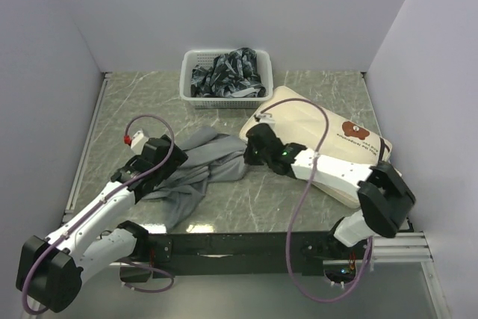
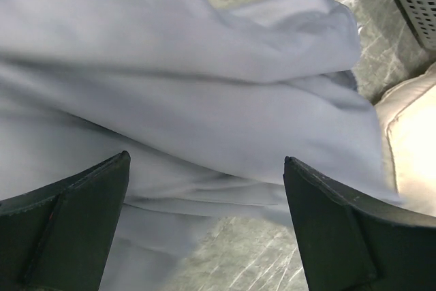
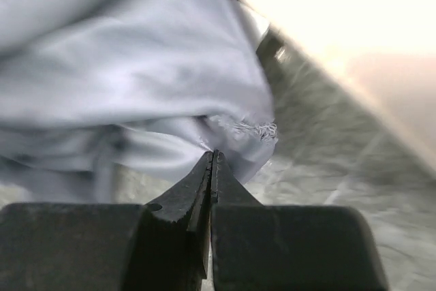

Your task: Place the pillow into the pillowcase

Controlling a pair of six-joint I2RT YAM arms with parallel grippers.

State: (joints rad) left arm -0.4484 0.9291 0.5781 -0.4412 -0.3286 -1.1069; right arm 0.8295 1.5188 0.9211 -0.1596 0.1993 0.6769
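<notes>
Bare grey-green marble desk (image 1: 142, 102) lies open in the far left corner, beside the white perforated plastic basket (image 1: 224, 99) that blocks the middle of the back edge. The crumpled grey fabric pillowcase (image 1: 202, 166) fills the centre-left. The cream-white rectangular pillow (image 1: 314, 121) takes up the right side, nearly to the white side wall (image 1: 418, 72), with the right arm (image 1: 332, 171) lying across it. A clear patch of desk sits near the front, between pillowcase and pillow, and another lies behind the pillow in the far right corner.
</notes>
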